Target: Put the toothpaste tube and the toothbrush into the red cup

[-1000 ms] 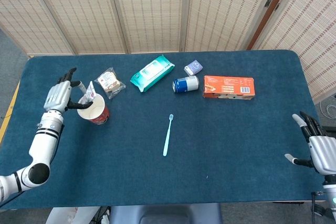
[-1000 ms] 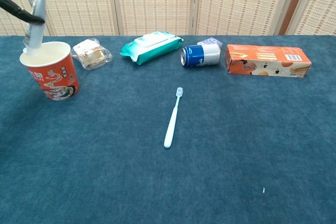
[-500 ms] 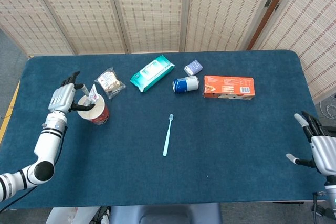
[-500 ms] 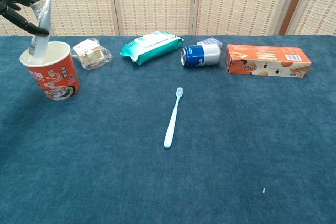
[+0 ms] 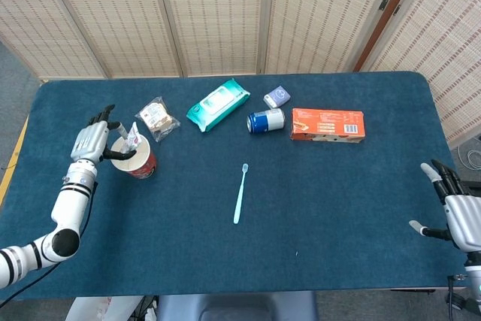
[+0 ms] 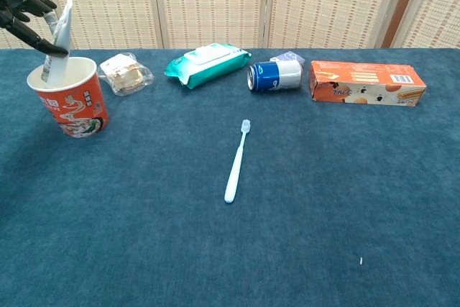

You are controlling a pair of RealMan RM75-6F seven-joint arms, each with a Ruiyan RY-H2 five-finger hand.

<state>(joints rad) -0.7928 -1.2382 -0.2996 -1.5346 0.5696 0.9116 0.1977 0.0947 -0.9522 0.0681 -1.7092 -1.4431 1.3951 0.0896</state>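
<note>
Standing nearly upright with its lower end inside the red cup (image 6: 67, 97), the toothpaste tube (image 6: 59, 31) is leaning slightly toward the cup's far rim while the left hand (image 5: 92, 140) is pinching its middle part between thumb and fingers, the other fingers arching over the cup mouth; the grip near the middle is presumably letting the tube slide down without the hand fouling the rim. Judging from this, the tube's insertion is nearly finished and lowering it into the cup is the step in hand. Lying flat on the blue table (image 5: 338, 186), the toothbrush (image 6: 236, 162) is resting well apart from the cup, head pointing away from the robot, untouched. Waiting at the table's right edge, the right hand (image 5: 458, 216) is holding nothing, its fingers spread, and is appearing only in the head view. Sitting along the far side are a small wrapped snack (image 6: 126, 73) just beside the cup, a teal wipes pack (image 6: 208, 62), a blue can (image 6: 274, 75) on its side, a small pale packet (image 5: 276, 96) behind it, and an orange box (image 6: 366, 83).
</note>
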